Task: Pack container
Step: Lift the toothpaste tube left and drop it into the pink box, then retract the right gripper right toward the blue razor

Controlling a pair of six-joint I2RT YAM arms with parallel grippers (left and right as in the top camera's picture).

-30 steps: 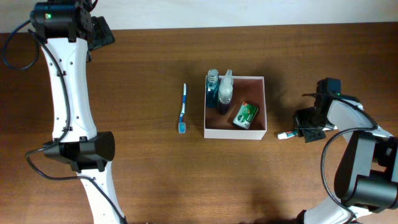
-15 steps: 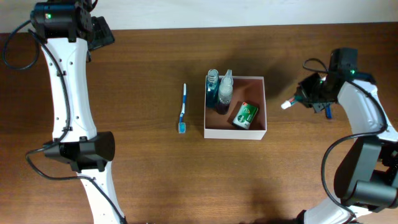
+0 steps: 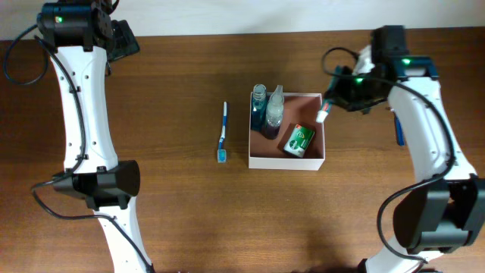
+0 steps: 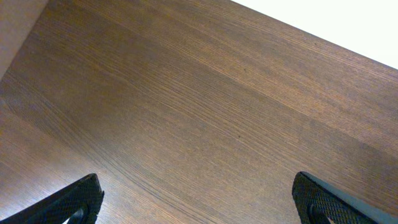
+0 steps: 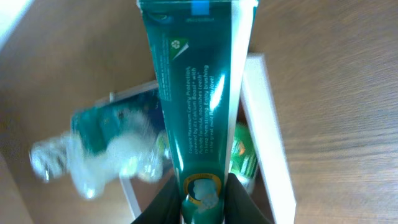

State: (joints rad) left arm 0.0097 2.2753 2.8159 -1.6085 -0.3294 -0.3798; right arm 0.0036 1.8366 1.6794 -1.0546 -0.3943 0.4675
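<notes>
In the right wrist view the upper end of the green-and-white plastic toothpaste tube (image 5: 199,93) runs out of the frame, and the bottles behind it are smeared by blur. From overhead the tube's white cap end (image 3: 323,114) and its other end both show beyond the right pincer (image 3: 333,102). The left wrist view gives just two black fingertips (image 4: 74,202) at its bottom corners, over bare brown wooden worktop (image 4: 205,99).

There is one square, shallow white-walled cardboard container (image 3: 286,161) with a pinkish-brown floor, sitting mid-worktop. It holds three things: one blue-filled clear bottle (image 3: 259,106), one clear spray bottle (image 3: 274,110) and one small green box (image 3: 299,140). One blue-and-white toothbrush (image 3: 223,133) lies on the worktop, left of the container and apart from it.

The right arm reaches up the right side and bends left, its pincer (image 5: 204,208) clamped on the tube, whose cap hangs over the container's right wall near the far corner. The left arm stretches to the far-left corner, and its pincer (image 4: 198,205) stands wide apart with nothing between the fingers.
</notes>
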